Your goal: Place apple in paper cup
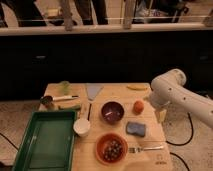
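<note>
Apple (pixel 138 106) sits on table, right of purple bowl (pixel 112 111), above blue sponge (pixel 136 129). Paper cup (pixel 82 127) stands well apart on left, beside green tray (pixel 45 140). Gripper (pixel 160 116) hangs at table's right edge, near apple, not touching; jaws wide, nothing in them. Step now: reach apple. Come down straight over it, one finger each side, keep off bowl, squeeze softly so apple does not roll.

I see a green tray (pixel 44 145) at lower left, a purple bowl (pixel 105 111) at centre, a blue sponge (pixel 136 129) and fork (pixel 144 148) lower right.
</note>
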You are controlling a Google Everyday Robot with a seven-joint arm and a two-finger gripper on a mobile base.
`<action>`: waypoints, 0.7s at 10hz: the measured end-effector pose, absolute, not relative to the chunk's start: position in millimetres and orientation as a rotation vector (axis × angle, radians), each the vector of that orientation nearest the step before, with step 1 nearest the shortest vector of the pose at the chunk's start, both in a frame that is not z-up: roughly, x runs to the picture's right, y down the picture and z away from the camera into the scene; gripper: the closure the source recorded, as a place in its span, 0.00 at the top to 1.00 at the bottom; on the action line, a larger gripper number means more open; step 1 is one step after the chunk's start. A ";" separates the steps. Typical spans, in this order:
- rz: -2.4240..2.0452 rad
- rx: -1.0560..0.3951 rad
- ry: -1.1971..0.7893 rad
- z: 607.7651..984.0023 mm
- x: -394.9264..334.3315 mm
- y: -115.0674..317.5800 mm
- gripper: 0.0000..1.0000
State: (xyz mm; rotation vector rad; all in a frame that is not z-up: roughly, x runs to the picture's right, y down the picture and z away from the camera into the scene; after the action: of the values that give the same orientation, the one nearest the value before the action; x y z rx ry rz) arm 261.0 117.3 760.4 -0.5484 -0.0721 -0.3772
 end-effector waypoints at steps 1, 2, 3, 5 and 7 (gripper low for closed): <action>-0.381 -0.547 -0.077 762.8 260.0 117.0 0.80; -0.389 -0.544 -0.083 766.4 259.0 116.0 0.80; -0.392 -0.542 -0.089 769.8 258.9 115.5 0.80; -0.398 -0.538 -0.103 776.9 257.6 114.1 0.80; -0.400 -0.536 -0.114 783.1 257.5 113.4 0.80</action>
State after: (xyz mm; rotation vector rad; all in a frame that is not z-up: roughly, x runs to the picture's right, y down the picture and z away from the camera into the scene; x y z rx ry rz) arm 257.5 113.4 783.1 -0.5363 -0.1137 -0.4002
